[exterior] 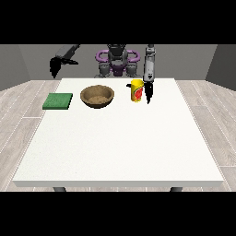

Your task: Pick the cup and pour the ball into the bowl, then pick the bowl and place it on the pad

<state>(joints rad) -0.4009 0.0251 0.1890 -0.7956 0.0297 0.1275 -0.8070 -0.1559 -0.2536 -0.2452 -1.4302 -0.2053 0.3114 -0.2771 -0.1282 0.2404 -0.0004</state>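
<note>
White counter (120, 147), robot behind it, three items at the far end.

Counter: large, white, closest to the onlooker, carrying everything. Robot (117, 60): small at the far edge, both arms forward. Bowl (97, 96): brown, upright, at the far middle of the counter. Pad (58, 101): green, flat, just beside the bowl toward the view's left edge. Cup (136, 90): yellow with a red mark, upright, near the bowl toward the view's right; the ball cannot be seen. Hand at the view's right (149, 93): black, pointing down, just beside the cup; whether its fingers are wide or narrow cannot be told. Hand at the view's left (55, 67): black, raised beyond the counter's far corner, well apart from the pad; fingers likewise unclear.
</note>
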